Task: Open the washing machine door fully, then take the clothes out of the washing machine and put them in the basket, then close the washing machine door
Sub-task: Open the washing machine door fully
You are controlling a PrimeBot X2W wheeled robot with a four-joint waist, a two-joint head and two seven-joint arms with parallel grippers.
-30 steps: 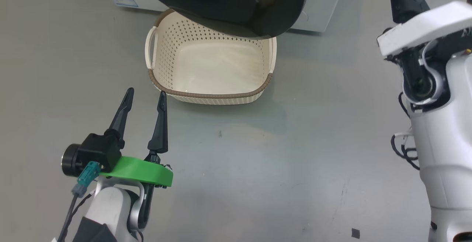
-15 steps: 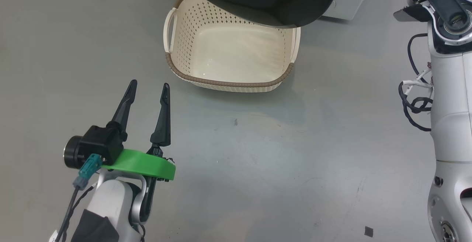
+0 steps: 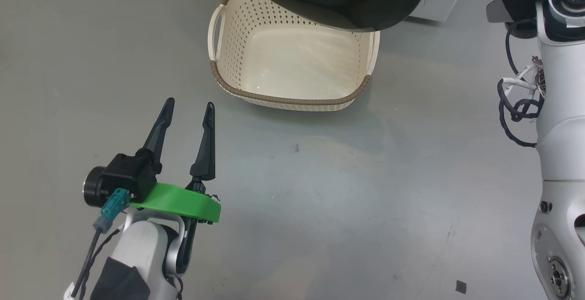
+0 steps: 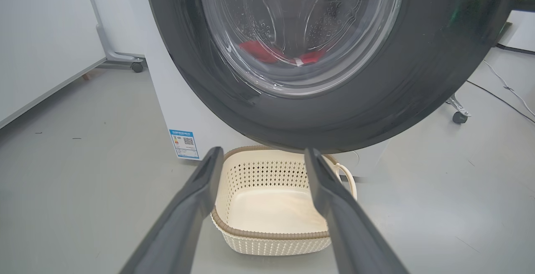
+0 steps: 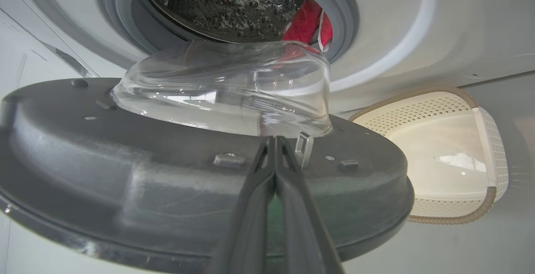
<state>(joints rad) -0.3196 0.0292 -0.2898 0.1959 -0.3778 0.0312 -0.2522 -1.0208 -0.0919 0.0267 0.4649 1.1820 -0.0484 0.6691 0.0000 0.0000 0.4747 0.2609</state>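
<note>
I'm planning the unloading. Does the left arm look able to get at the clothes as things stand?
Probably not: the partly open door stands between the open left end effector and the clothes, which lie behind its glass.

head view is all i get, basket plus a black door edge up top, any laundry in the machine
Observer: Yes. The right wrist view shows red clothes inside the drum, behind the open door.
Operator: where's the right tool, i just get the arm
Observer: The right tool is shut, its tips at the door's inner face beside the metal latch. I can't tell whether they touch.
Operator: door hides the basket's far end, anything in there
Observer: No. In the left wrist view the basket has nothing in it, far end included.
</note>
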